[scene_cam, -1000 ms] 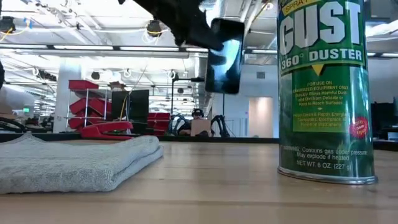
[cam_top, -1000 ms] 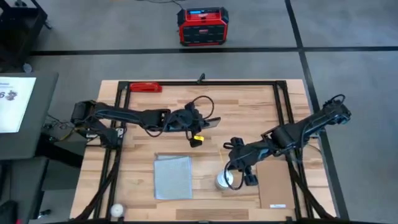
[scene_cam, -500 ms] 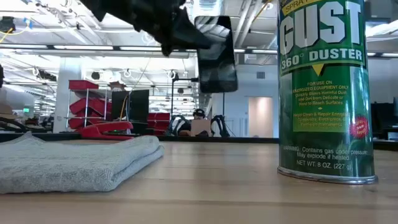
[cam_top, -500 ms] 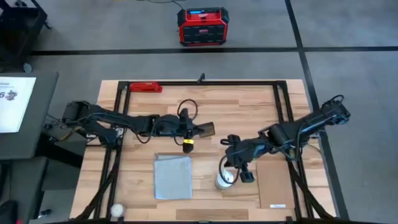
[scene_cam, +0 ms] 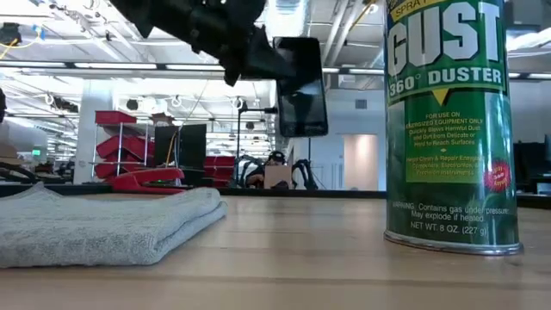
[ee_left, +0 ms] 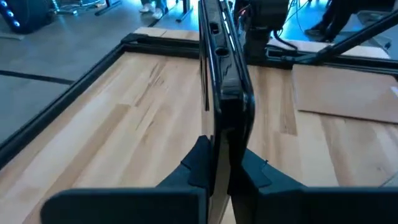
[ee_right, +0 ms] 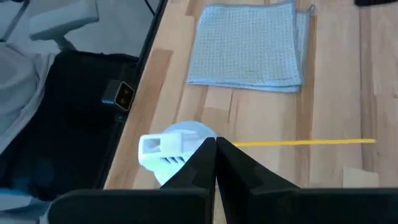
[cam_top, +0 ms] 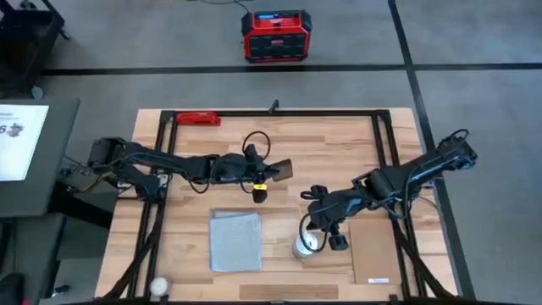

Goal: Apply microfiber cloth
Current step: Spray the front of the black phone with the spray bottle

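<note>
The microfiber cloth (cam_top: 235, 241) lies flat near the desk's (cam_top: 339, 152) front edge. Beside it, the right tool (cam_top: 326, 232), fingers together, hovers over a duster can (cam_top: 305, 244). Farther back, the left tool (cam_top: 271, 172) clamps a black phone (scene_cam: 300, 86) above mid-desk.

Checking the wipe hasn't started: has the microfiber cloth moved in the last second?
No. In the high view the microfiber cloth lies flat in the same spot beside the duster can, as before.

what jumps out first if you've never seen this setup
The left gripper holds a black phone on edge in the air above the table's middle. A green duster can fills the low view's right, with the right gripper shut just over its white cap. The microfiber cloth lies folded near the front edge.
</note>
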`<state>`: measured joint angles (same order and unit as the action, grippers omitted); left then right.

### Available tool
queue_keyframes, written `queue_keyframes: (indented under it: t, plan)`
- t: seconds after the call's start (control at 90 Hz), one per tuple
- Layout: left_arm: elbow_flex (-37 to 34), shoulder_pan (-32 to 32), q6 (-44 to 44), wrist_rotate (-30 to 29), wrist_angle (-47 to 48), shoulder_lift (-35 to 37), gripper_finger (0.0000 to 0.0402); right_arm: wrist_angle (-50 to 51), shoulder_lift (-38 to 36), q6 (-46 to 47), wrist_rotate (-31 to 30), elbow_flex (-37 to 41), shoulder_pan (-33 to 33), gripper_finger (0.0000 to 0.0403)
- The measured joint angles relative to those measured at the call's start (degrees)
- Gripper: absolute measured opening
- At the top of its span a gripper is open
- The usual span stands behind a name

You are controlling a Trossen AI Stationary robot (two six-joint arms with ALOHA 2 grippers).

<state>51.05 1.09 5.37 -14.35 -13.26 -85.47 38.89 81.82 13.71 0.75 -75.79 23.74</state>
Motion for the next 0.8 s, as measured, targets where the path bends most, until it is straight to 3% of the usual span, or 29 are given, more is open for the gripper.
queue_keyframes:
  t: [0.633, 0.8]
  plan:
    - [0.04, -0.26, 0.24, 0.07, -0.73, 0.02, 0.0007, -0.62, 0.04, -0.07, 0.34, 0.00, -1.07, 0.0000]
    - [0.04, -0.83, 0.08, 0.84, -0.79, 0.02, 0.0007, 1.18, 0.10, -2.95, 4.65, -3.71, -2.67, 0.0000]
